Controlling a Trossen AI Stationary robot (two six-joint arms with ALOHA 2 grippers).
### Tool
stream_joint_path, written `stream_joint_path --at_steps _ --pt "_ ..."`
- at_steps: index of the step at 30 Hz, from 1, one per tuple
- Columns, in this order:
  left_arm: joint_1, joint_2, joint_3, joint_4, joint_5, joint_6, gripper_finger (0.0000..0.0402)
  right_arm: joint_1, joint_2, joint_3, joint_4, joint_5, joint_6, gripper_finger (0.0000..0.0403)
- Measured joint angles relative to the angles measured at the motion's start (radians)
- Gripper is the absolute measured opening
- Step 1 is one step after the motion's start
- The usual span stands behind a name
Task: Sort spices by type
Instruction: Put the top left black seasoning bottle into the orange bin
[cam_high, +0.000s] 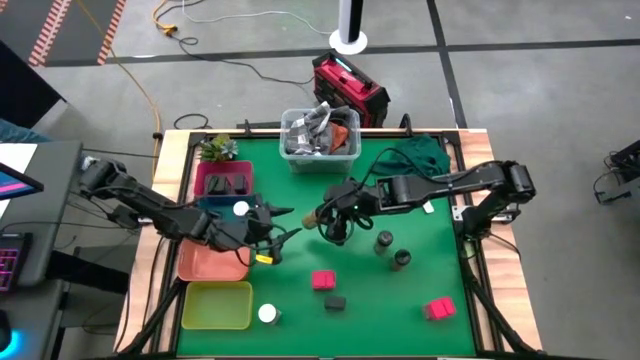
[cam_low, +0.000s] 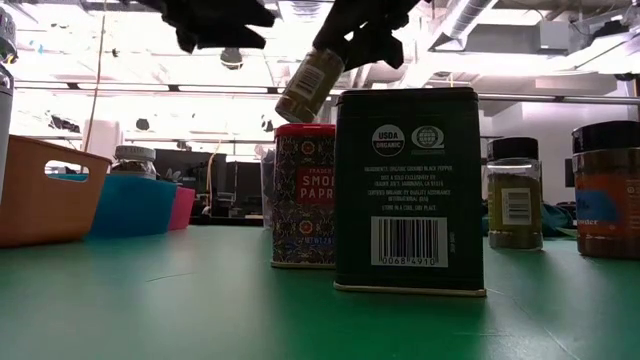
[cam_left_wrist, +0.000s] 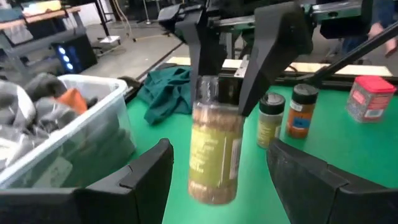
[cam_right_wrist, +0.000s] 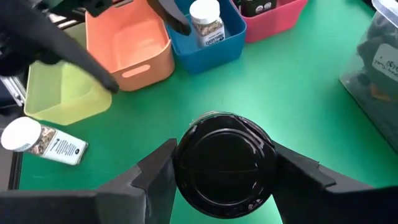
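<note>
Most of the sorting is not done yet.

On the left side of the desk (cam_high: 445, 235) sit four trays. The blue tray (cam_high: 222, 207) has one white-topped jar (cam_right_wrist: 205, 18) standing in it. Just behind the blue tray, the pink tray (cam_high: 205, 178) has black boxes (cam_high: 230, 184) in it. Just in front of the blue tray is the orange tray (cam_high: 205, 262), and nothing shows in it. Past that, well in front of the blue tray, is the yellow-green tray (cam_high: 212, 305), and nothing shows in it either.

Just to the right of the blue tray, the left end effector (cam_high: 281, 225) hangs with its fingers wide apart, holding nothing. A dark-topped jar (cam_left_wrist: 214, 149) hangs in the air near it, up off the desk. The right end effector (cam_high: 331, 215) is clamped on this jar near its dark lid. It looks like the jar is being passed toward the trays.

More spices wait on the desk to the right of the blue tray. Another white-topped jar (cam_high: 268, 313) stands beside the yellow-green tray. A pink-red box (cam_high: 323, 280) and a black box (cam_high: 335, 301) stand close together. Two more dark-topped jars (cam_high: 392, 250) stand near each other. A second pink-red box (cam_high: 438, 309) stands far off to the right.

So two kinds have a start in a tray. The dark-topped jars and the pink-red boxes likely still need trays of their own.
</note>
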Motion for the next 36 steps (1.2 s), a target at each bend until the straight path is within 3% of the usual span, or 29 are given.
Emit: stream_joint_path --at_steps 9,17,22,36 --pt "0.023 0.073 0.130 -0.133 0.011 0.016 0.0248 0.011 0.000 0.000 -0.006 -0.005 0.050 0.0240" --pt "0.040 0.073 0.134 -0.185 0.037 -0.033 0.0248 -0.002 0.000 0.000 0.020 0.005 0.127 0.0240" --pt "0.046 0.090 0.134 -0.218 -0.004 -0.026 0.0248 -0.007 0.027 0.015 0.056 0.006 0.131 0.0240" --pt "0.055 0.103 0.137 -0.334 0.005 -0.110 0.0248 0.004 0.281 0.373 -0.148 -0.006 0.014 0.0240"
